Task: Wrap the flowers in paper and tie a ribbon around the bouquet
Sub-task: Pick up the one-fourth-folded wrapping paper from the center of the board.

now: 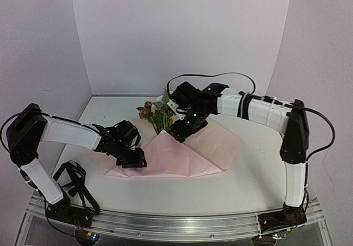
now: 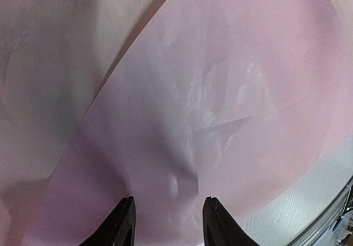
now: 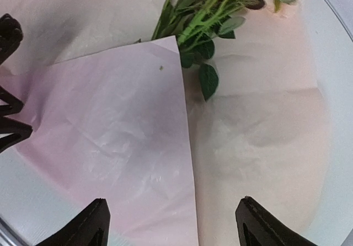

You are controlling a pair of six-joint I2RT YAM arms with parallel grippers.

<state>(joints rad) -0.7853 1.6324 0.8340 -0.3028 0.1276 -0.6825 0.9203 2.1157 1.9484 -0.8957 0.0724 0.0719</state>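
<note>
Right gripper (image 3: 172,215) hovered wide open over the paper (image 1: 185,153), nothing between its jaws. Left gripper (image 2: 168,215) hung partly open above the paper's left corner, gripping nothing. The pink sheet lay folded on the table (image 1: 165,193). The flowers (image 1: 156,113) lay at its far edge, stems tucked under the folded flap, heads and leaves outside.
</note>
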